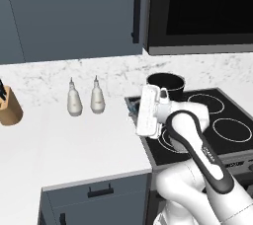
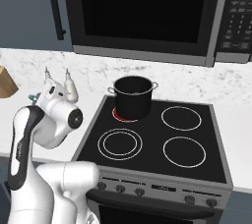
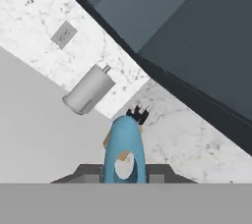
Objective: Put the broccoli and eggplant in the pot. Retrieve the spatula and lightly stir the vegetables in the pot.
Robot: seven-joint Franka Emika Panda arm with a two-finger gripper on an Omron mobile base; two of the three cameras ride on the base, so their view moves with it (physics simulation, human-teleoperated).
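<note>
The gripper (image 3: 125, 171) is clamped on the spatula (image 3: 124, 152), which the hand view shows as a light-blue rounded shape rising between the two dark finger tips, with an oval hole near its lower end where the counter and a bit of the knife block show through. It is all one colour and smooth. Its far end points toward a knife block (image 3: 138, 116) that sits against the marble backsplash (image 3: 172, 134); the block's dark handles peek just above the blue tip.

In the left base view the white hand is held above the seam where the white counter (image 1: 74, 135) meets the stove (image 1: 227, 115), tilted, with the arm's elbow folded low in front of the stove. A sliver of blue-grey shows at the hand's left edge, too small to read clearly.

The pot (image 2: 133, 98) stands upright on the rear left burner of the cooktop, black with a silvery rim and two side handles; what lies inside cannot be made out. It is well apart from the hand, to its right and farther back.

Two pale bottles (image 1: 86, 98) stand near the backsplash to the left, and the knife block (image 1: 9, 105) farther left. The microwave (image 2: 142, 16) overhangs the stove, leaving open air between its lower edge and the pot's rim. The three other burners are bare.
</note>
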